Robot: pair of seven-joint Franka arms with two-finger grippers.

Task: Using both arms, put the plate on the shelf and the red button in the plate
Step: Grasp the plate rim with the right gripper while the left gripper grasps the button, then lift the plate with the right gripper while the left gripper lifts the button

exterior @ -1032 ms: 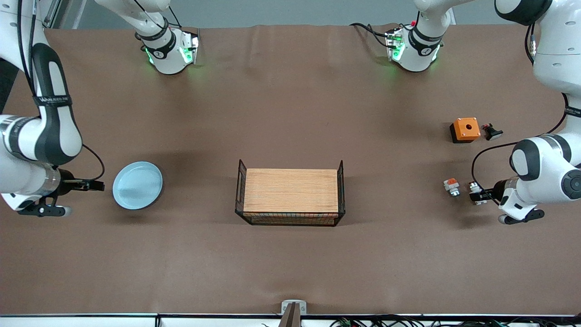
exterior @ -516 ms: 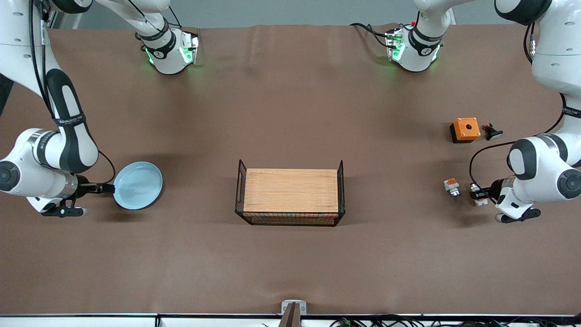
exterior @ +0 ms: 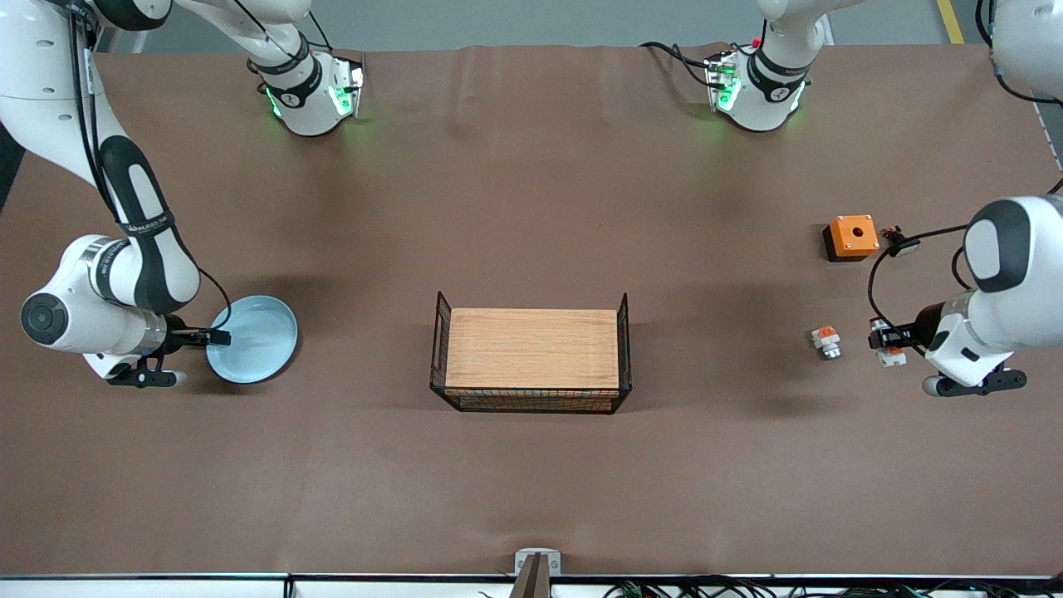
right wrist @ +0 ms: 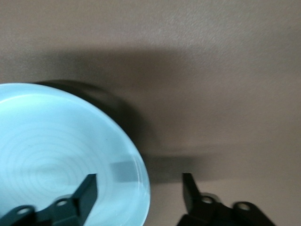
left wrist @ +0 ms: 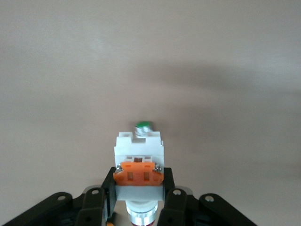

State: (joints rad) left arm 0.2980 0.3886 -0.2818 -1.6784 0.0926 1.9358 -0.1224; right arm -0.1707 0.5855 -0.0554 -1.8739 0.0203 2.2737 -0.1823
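- Bench (exterior: 531,482), brown-covered, carries every item I can see from my station except the red button.
- Plate (exterior: 253,339), pale blue, lies flat on the bench toward the right arm's end, well apart from the wire basket.
- Right claw (exterior: 217,337) sits low at the plate's rim. In the right wrist view its fingers (right wrist: 84,193) stand apart, one over the plate's (right wrist: 61,150) inner surface and the other outside the rim, so the rim lies between them. I cannot confirm contact.
- Red button (exterior: 885,342) is toward the left arm's end of the bench, in the left claw (exterior: 890,340).
- Left wrist view: the left claw (left wrist: 138,197) is clamped on the red button (left wrist: 138,162), one finger on each side of the white block at the orange patch. The metal cylindrical end points back toward the wrist. The piece is raised off the bench.
- Shorter white-and-orange piece (exterior: 826,340) lies on the bench just beside the red button, toward the basket.
- Orange box (exterior: 851,237) with a round hole stands farther from the front camera than both pieces, with a small dark part (exterior: 899,242) beside it.
- Wire basket (exterior: 531,359), holding a wooden block (exterior: 531,345), stands mid-bench between the plate and the button parts.
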